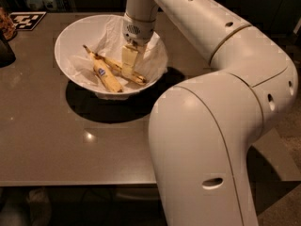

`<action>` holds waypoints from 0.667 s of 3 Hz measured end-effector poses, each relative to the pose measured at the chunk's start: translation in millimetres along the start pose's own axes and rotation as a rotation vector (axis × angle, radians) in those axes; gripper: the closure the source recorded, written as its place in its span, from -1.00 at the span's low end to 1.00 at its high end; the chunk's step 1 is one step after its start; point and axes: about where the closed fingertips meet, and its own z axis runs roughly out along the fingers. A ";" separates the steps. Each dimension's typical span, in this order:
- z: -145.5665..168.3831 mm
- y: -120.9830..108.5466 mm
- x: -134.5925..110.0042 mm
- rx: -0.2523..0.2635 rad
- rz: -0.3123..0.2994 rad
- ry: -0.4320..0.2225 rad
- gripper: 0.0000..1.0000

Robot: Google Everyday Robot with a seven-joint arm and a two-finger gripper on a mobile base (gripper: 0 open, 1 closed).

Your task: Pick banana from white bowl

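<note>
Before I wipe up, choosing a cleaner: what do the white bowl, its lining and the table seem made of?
White bowl: smooth, perhaps glazed ceramic or plastic. Lining: crumpled paper, creased. Table: glossy brown top, light glint, maybe laminate or stone. Gripper sits inside the bowl over the banana.

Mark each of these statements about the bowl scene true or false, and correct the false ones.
1. The white bowl holds two bananas. True: a long speckled banana and a shorter stickered banana.
2. The gripper hangs over bare table outside the bowl. False: it is down inside the bowl, at the speckled banana.
3. The shorter banana bears a small blue sticker. True.
4. The bowl is lined with green cloth. False: the lining is crumpled white paper.
5. The bowl stands on the floor. False: it stands on the brown table.
</note>
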 end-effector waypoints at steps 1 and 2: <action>0.0 0.0 0.0 0.000 0.000 0.000 -0.16; 0.0 0.0 0.0 0.000 0.000 0.000 -0.18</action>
